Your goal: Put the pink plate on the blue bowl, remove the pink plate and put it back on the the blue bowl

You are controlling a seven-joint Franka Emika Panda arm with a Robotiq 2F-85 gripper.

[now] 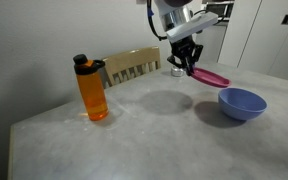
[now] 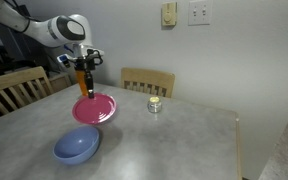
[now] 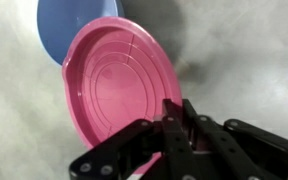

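The small round magenta-pink plastic plate (image 1: 210, 76) hangs in the air just beside the round periwinkle-blue plastic bowl (image 1: 242, 103) and higher than it, touching neither the bowl nor the grey worktop (image 1: 134, 135). The gripper (image 1: 188, 66) is closed on the plate's rim at the edge farthest from the bowl, fingers (image 3: 180, 118) pinching the raised lip, so the plate sticks out toward the bowl and sags a little at its free side.

The step in hand looks like carrying the plate over the bowl to set it down. To do it well, bring the plate's centre over the bowl's centre first; in the wrist view only its far edge overlaps the bowl (image 3: 69, 25). Level the plate before lowering, let the rims meet all round, and open only then, since a tilted release on a bowl of about the same width could slide off.

The arm reaches in from above, on the side away from the bowl, wrist pointing steeply down. A tall orange plastic bottle (image 1: 92, 90) stands well apart from the bowl.
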